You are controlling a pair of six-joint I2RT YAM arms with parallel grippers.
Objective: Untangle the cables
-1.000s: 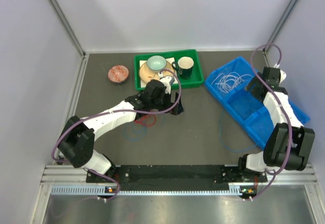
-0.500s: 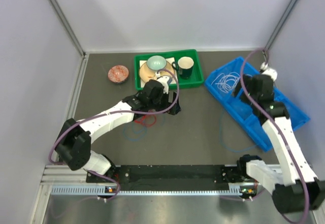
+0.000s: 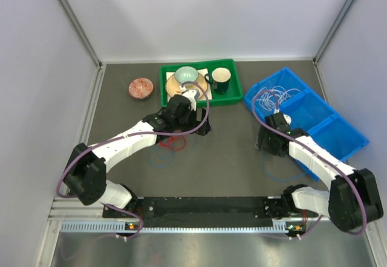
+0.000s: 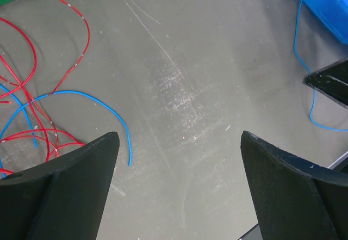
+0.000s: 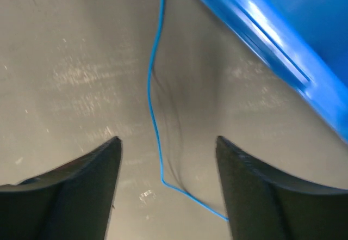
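The red cable point(image 3: 174, 141) lies in loose loops on the dark table, crossed by a blue cable point(image 3: 158, 158). My left gripper point(image 3: 204, 128) is open and empty just right of them. In the left wrist view point(image 4: 178, 136) the red cable point(image 4: 32, 60) and the blue cable's end point(image 4: 81, 94) lie left of the jaws. A second blue cable loop point(image 3: 270, 165) lies beside the blue bin. My right gripper point(image 3: 266, 143) is open low over it, and in the right wrist view point(image 5: 168, 139) the blue strand point(image 5: 152, 87) runs between the jaws. The white cable point(image 3: 270, 95) is coiled in the bin.
A blue divided bin point(image 3: 329, 131) stands at the right, its wall close to the right gripper point(image 5: 261, 38). A green tray point(image 3: 227, 101) at the back holds a bowl, a plate and a mug. A small reddish dish point(image 3: 140, 88) sits at the back left.
My right arm has swung from above the blue bin down and left to the table beside it, over the blue loop. My left gripper has shifted slightly left.
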